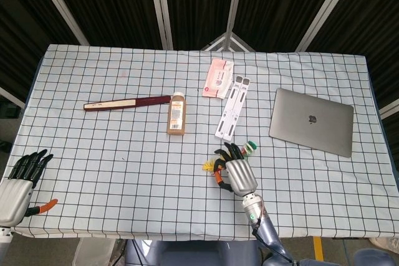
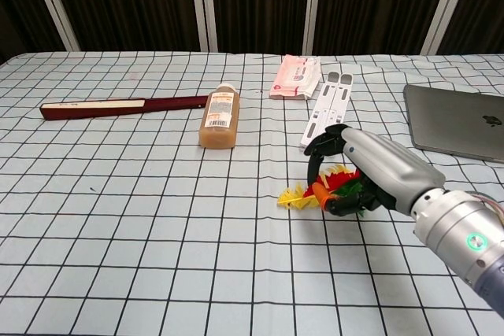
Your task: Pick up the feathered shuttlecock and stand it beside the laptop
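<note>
Right hand (image 2: pixel 358 179) curled around the feathered shuttlecock (image 2: pixel 324 189), fingers (image 2: pixel 319 151) hooked over the bright feathers, thumb under. Yellow feathers poking out to one side, round end (image 1: pixel 251 148) peeking past the fingers in the head view. Shuttlecock low over the table (image 1: pixel 112 154), near the middle of the front edge; cannot tell if lifted clear or touching the cloth. Left hand (image 1: pixel 17 182) held up over the front left corner, fingers straight and apart, holding nothing.

Laptop (image 1: pixel 312 121) lying closed near the right edge, well apart from the shuttlecock. White folded stand (image 1: pixel 232 106) just behind the shuttlecock. Bottle (image 1: pixel 176 114) lying on its side near the middle, pink packet (image 1: pixel 219 78) and long dark red stick (image 1: pixel 127 102) further off.

Looks like the grab step, with the carry not yet begun. Next: lift up, move toward the laptop, turn the round end down, set it standing just beside the laptop, then let go softly. Feathers bend easily, so no hard squeezing.
</note>
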You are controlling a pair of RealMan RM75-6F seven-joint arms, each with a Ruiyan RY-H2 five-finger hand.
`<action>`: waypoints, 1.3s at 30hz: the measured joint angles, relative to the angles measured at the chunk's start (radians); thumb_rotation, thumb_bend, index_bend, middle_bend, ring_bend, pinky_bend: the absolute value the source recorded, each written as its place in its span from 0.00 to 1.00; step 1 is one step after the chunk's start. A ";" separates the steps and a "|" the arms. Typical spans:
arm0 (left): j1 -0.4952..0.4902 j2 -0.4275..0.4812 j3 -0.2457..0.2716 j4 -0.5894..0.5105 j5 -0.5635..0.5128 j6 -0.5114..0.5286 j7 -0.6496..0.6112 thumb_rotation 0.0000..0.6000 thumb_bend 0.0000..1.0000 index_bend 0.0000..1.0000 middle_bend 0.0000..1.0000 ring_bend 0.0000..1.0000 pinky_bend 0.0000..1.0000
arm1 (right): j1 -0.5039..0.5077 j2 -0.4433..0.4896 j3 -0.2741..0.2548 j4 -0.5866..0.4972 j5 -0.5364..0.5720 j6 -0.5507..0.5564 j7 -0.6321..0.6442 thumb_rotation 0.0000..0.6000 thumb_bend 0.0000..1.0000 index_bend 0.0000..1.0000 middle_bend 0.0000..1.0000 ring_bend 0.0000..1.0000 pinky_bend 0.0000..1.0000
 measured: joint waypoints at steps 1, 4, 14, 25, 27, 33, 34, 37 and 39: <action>0.000 0.000 0.000 0.000 0.000 0.000 0.000 1.00 0.00 0.00 0.00 0.00 0.00 | 0.000 0.008 0.001 -0.010 -0.003 0.003 -0.002 1.00 0.56 0.60 0.25 0.00 0.00; 0.000 0.000 0.000 0.000 -0.001 0.000 0.001 1.00 0.00 0.00 0.00 0.00 0.00 | -0.001 0.043 0.010 -0.057 -0.011 0.017 -0.012 1.00 0.56 0.60 0.25 0.00 0.00; 0.000 -0.002 0.000 -0.002 -0.002 -0.002 0.011 1.00 0.00 0.00 0.00 0.00 0.00 | -0.015 0.237 0.094 -0.249 0.019 0.071 -0.065 1.00 0.56 0.60 0.26 0.00 0.00; 0.001 -0.011 -0.001 0.000 -0.007 -0.005 0.034 1.00 0.00 0.00 0.00 0.00 0.00 | -0.049 0.343 0.103 -0.291 0.061 0.097 -0.026 1.00 0.56 0.60 0.26 0.00 0.00; 0.000 -0.012 -0.002 -0.001 -0.009 -0.006 0.036 1.00 0.00 0.00 0.00 0.00 0.00 | -0.051 0.348 0.103 -0.288 0.061 0.102 -0.017 1.00 0.56 0.60 0.26 0.00 0.00; 0.000 -0.011 -0.002 -0.002 -0.011 -0.008 0.036 1.00 0.00 0.00 0.00 0.00 0.00 | -0.053 0.379 0.113 -0.304 0.059 0.120 -0.004 1.00 0.56 0.60 0.26 0.00 0.00; 0.000 -0.011 -0.002 -0.003 -0.011 -0.009 0.036 1.00 0.00 0.00 0.00 0.00 0.00 | -0.053 0.382 0.114 -0.307 0.059 0.122 -0.005 1.00 0.56 0.60 0.26 0.00 0.00; 0.000 -0.011 -0.002 -0.004 -0.011 -0.007 0.036 1.00 0.00 0.00 0.00 0.00 0.00 | -0.053 0.392 0.115 -0.315 0.061 0.127 -0.008 1.00 0.56 0.60 0.26 0.01 0.00; 0.001 -0.011 -0.002 -0.004 -0.011 -0.008 0.037 1.00 0.00 0.00 0.00 0.00 0.00 | -0.053 0.395 0.112 -0.318 0.064 0.127 -0.011 1.00 0.56 0.60 0.26 0.01 0.00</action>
